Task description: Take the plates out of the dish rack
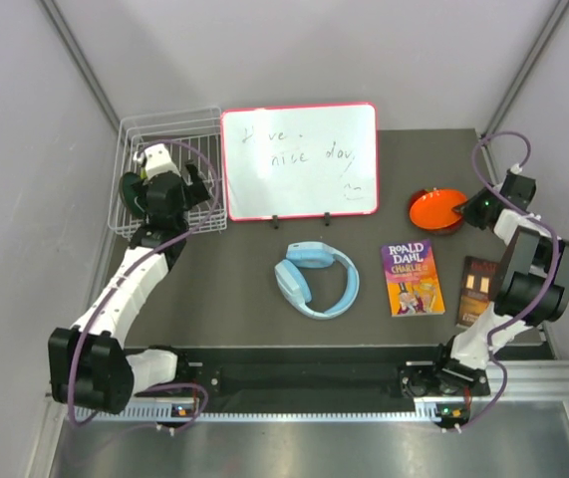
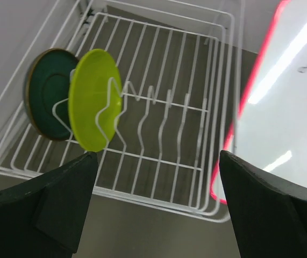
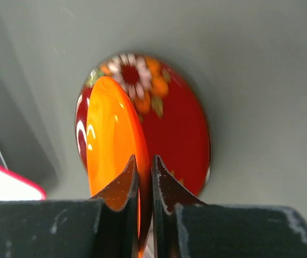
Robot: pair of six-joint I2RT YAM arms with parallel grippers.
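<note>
Plates: four. Two stand upright in the dish rack, a dark green plate and a lime plate, side by side in the tine slots at the rack's left end; other slots bare. Two more sit at the table's far right: an orange plate and a red floral plate.

Other counts: one rack, one red-framed whiteboard just right of the rack, one pair of blue headphones, two books: a Roald Dahl book and a darker book partly under the right arm.

Left gripper hangs above the rack, jaws spread wide, nothing between them; both racked plates lie left of and beyond the left finger, not touching.

Right gripper is clamped on the orange plate's near rim, plate edge-on, tilted over the flat red floral plate. Cannot tell whether the two plates touch.
</note>
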